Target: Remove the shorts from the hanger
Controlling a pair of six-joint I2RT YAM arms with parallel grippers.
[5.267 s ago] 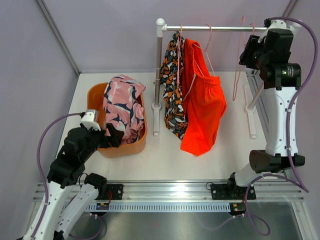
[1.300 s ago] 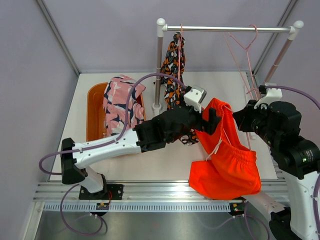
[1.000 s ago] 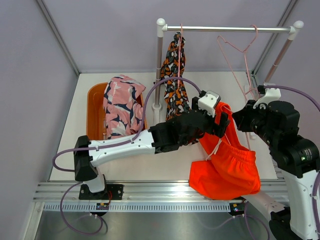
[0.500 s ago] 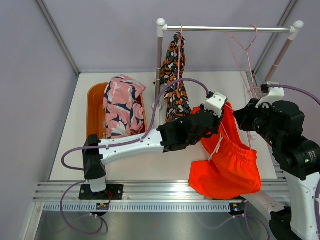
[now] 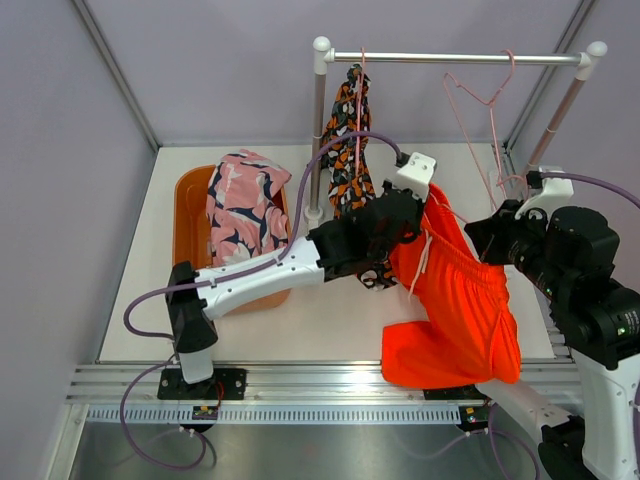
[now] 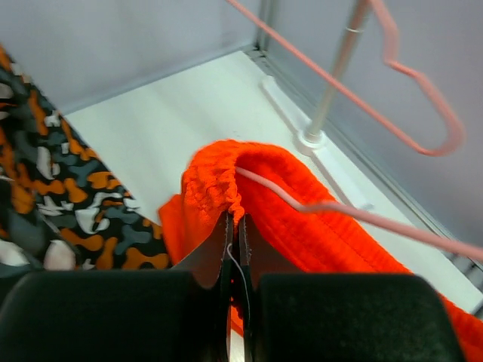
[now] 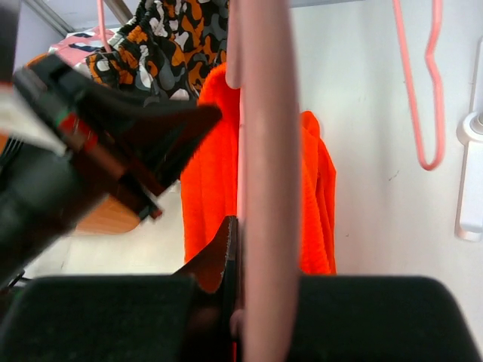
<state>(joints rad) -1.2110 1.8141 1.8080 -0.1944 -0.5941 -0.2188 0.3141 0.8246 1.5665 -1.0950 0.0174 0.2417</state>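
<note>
The bright orange shorts (image 5: 455, 310) hang on a thin pink hanger (image 5: 458, 225) between my two arms. My left gripper (image 5: 420, 215) is shut on their ribbed waistband; in the left wrist view the gripper (image 6: 235, 226) pinches the orange fold (image 6: 219, 177), and the hanger wire (image 6: 324, 205) runs out of the shorts. My right gripper (image 5: 490, 245) is shut on the hanger, whose pink bar (image 7: 264, 151) passes between the jaws. Black patterned shorts (image 5: 350, 150) hang on the rail. Pink shorts (image 5: 240, 210) lie in the basket.
An orange basket (image 5: 190, 200) stands at the left of the table. The white rail (image 5: 450, 58) on two posts crosses the back, with an empty pink hanger (image 5: 490, 100) on it. Purple walls close in the sides and back.
My left gripper has shut on the orange waistband and pulled it up and back toward the rail post. The shorts now hang stretched between the two grippers.
</note>
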